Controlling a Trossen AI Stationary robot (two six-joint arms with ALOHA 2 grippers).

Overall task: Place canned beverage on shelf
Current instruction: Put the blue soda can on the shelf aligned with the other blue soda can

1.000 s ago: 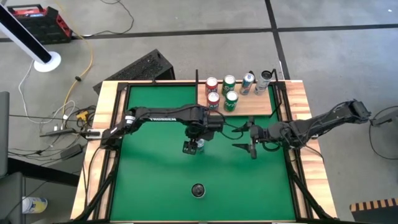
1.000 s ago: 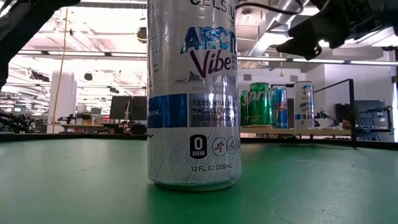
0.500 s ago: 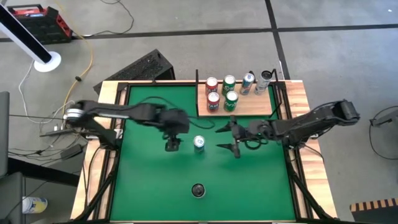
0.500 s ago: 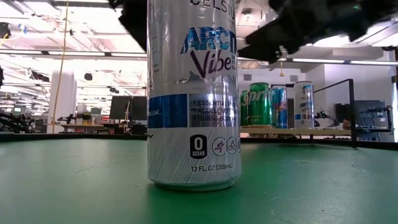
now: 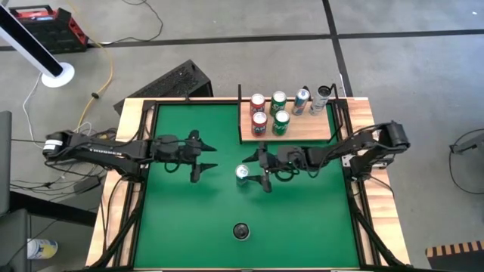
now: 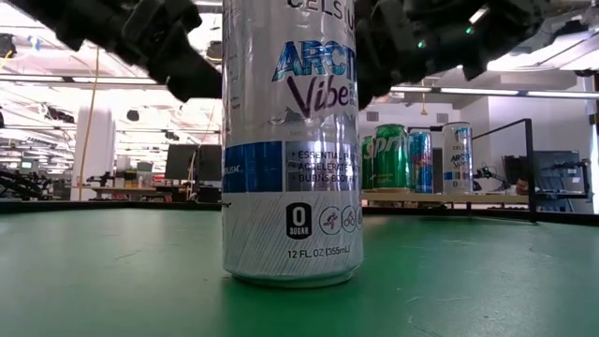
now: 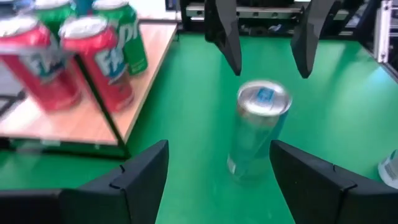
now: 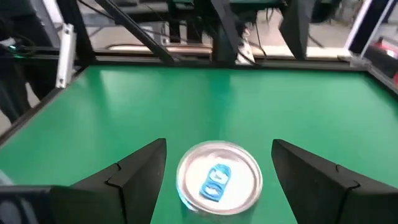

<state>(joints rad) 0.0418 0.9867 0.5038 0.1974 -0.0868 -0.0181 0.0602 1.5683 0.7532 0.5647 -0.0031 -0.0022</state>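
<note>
Near the worktop's (image 5: 174, 219) centre stands the silver can (image 5: 242, 173), upright; the shelf (image 5: 302, 130) lies toward one o'clock. Right pincer (image 5: 264, 170) gapes just beside it at three o'clock; left pincer (image 5: 203, 157) gapes apart at nine.

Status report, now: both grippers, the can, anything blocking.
Right gripper open, closing in beside silver can. Left gripper open, clear of it. Can upright on green table, off shelf. Path unobstructed.

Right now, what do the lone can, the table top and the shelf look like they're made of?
Can: thin metal, likely aluminium, with a shiny printed silver wall and a blue pull tab.
Table top: green matte covering, maybe felt, with no glare.
Shelf: light wood with visible grain, edged in thin black metal.
</note>
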